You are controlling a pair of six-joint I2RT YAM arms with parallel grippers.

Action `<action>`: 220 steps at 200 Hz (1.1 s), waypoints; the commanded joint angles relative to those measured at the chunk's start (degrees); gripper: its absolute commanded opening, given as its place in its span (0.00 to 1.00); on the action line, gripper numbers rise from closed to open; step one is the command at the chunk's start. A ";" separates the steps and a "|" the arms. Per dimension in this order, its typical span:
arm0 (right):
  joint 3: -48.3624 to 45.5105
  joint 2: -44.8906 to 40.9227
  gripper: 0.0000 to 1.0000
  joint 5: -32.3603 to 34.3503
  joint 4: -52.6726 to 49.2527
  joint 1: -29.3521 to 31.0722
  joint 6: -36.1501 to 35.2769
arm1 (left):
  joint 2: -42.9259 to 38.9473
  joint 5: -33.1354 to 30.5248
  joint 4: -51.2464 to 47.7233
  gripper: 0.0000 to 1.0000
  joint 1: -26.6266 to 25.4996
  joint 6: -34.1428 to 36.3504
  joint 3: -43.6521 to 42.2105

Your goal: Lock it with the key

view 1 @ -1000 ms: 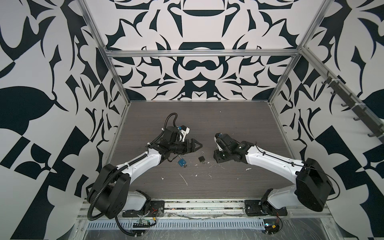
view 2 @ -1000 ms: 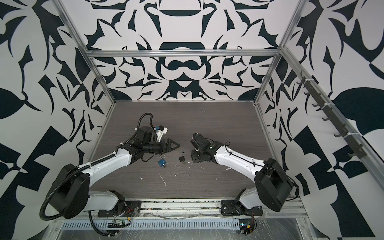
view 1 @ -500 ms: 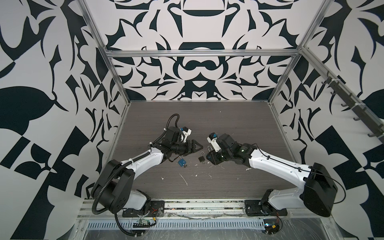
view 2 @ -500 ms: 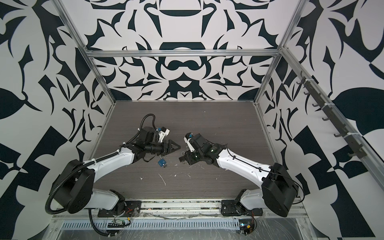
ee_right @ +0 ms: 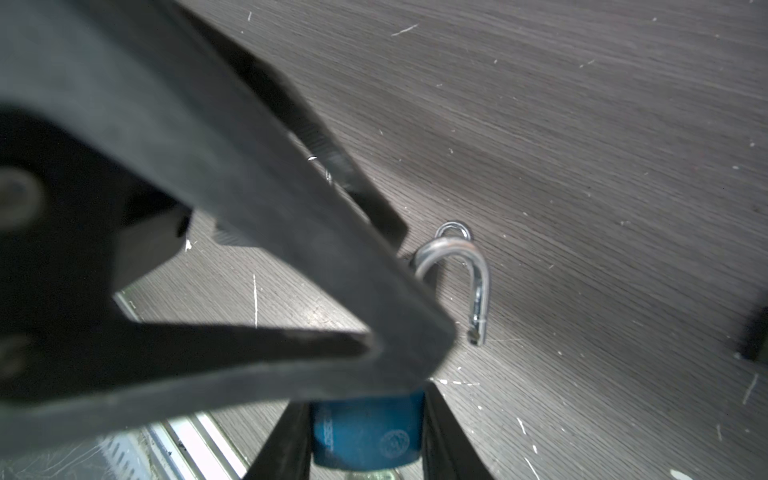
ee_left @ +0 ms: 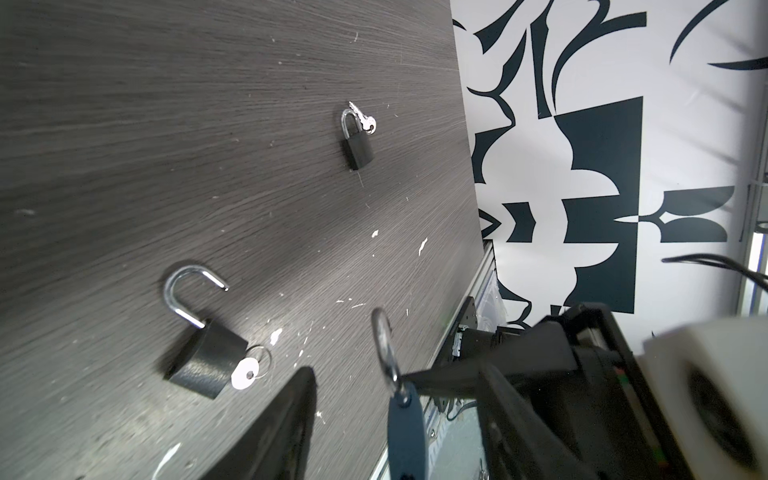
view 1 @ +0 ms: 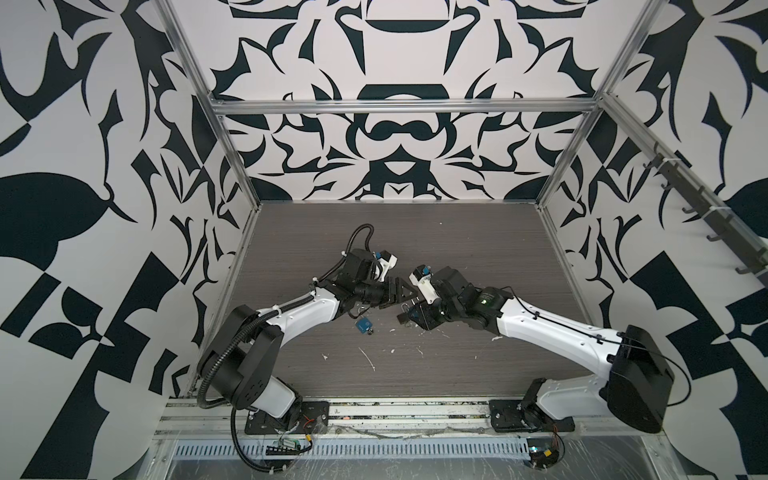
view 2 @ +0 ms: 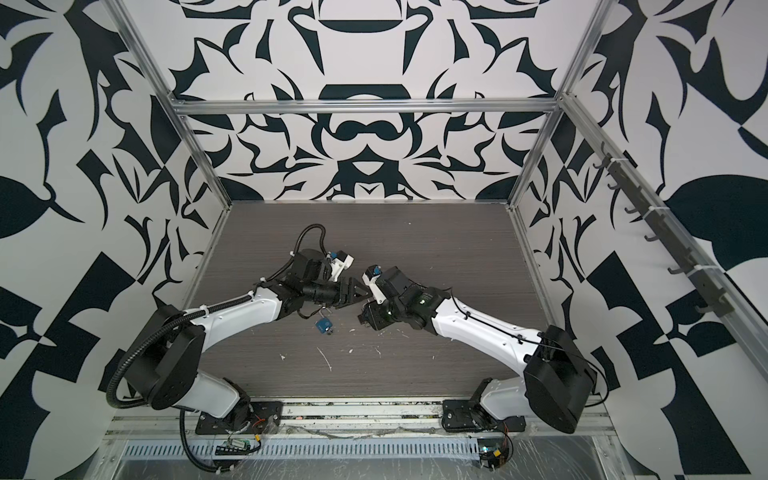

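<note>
A dark wood-grain counter (view 1: 415,241), marked with white flecks (view 1: 368,358), is enclosed by walls (view 1: 395,141) printed in a black-and-white pattern and framed by aluminium bars (view 1: 399,107); a rail of hooks (view 1: 706,216) is fixed along the right wall. A blue padlock (ee_right: 365,436), its shackle (ee_right: 480,286) swung open, is clenched in the right claw (ee_right: 368,415) above the counter's middle, and the left claw (view 1: 405,296) is presented just beside it, released, with fingers apart. A second blue padlock (view 1: 363,325) with a key (view 1: 371,331) at its base and a black padlock (ee_left: 357,145) are seen lying on the counter.
</note>
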 commanded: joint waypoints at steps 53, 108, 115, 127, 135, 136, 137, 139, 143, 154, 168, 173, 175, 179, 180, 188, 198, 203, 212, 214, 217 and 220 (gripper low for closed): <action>3.37 0.72 0.20 0.08 2.48 0.94 -0.61 | 4.03 1.84 1.20 0.38 -1.63 -0.36 2.89; 3.23 0.90 0.20 1.32 3.68 1.03 -0.80 | 4.66 2.31 2.23 0.14 -1.89 -0.41 2.57; 3.23 1.00 0.20 1.27 3.77 1.00 -0.87 | 4.65 2.24 2.15 0.13 -1.89 -0.44 2.55; 3.23 1.08 0.20 1.36 4.16 1.03 -0.84 | 4.64 2.42 2.15 0.10 -1.89 -0.35 2.52; 3.15 1.11 0.20 1.42 4.45 0.99 -0.83 | 4.68 2.41 2.11 0.07 -1.89 -0.31 2.38; 3.14 1.08 0.20 1.41 4.46 1.02 -0.83 | 4.67 2.40 2.15 0.07 -1.89 -0.33 2.33; 3.14 1.07 0.20 1.41 4.47 0.99 -0.84 | 4.66 2.39 2.16 0.06 -1.89 -0.34 2.35; 3.14 1.06 0.20 1.39 4.54 1.04 -0.84 | 4.61 2.38 2.13 0.05 -1.89 -0.40 2.30; 3.14 1.08 0.21 1.44 4.58 1.02 -0.89 | 4.59 2.38 2.18 0.03 -1.89 -0.44 2.21; 3.23 1.18 0.23 1.49 4.91 1.04 -0.84 | 4.37 2.19 2.48 0.00 -1.89 -0.74 2.03; 3.31 1.32 0.30 1.65 5.46 1.00 -0.78 | 3.63 1.74 3.72 0.00 -1.89 -2.24 1.40; 3.40 1.39 0.34 1.66 5.72 0.98 -0.76 | 3.17 1.49 4.37 0.00 -1.85 -2.86 1.11; 3.41 1.38 0.35 1.60 5.89 1.04 -0.64 | 2.94 1.37 4.60 0.00 -1.82 -3.11 1.00; 3.45 1.33 0.38 1.45 6.30 1.02 -0.33 | 2.47 0.99 4.99 0.00 -1.73 -3.37 0.82; 3.47 1.33 0.39 1.34 6.36 0.99 -0.27 | 2.37 0.89 4.99 0.00 -1.72 -3.44 0.76; 3.50 1.14 0.44 1.30 6.88 0.94 -0.17 | 0.96 -0.41 5.27 0.00 -1.63 -3.97 0.45; 3.41 0.66 0.49 0.81 7.56 0.97 -0.29 | -0.92 -2.05 5.09 0.00 -1.38 -4.12 0.35; 3.26 0.29 0.51 0.49 8.07 0.97 -0.33 | -1.87 -2.90 4.88 0.00 -1.14 -4.25 0.40; 2.85 -0.71 0.53 -0.06 9.04 0.90 -0.70 | -3.61 -4.32 4.81 0.00 -0.54 -4.56 0.29; 2.76 -1.10 0.53 -0.28 9.38 0.95 -0.78 | -4.03 -4.61 4.82 0.00 -0.32 -4.62 0.25; 2.53 -1.52 0.56 -0.55 10.00 0.94 -0.82 | -4.50 -4.93 5.02 0.00 -0.08 -4.85 0.20; 2.33 -1.90 0.58 -0.87 10.50 0.96 -0.86 | -5.01 -5.23 5.28 0.00 0.18 -5.09 0.10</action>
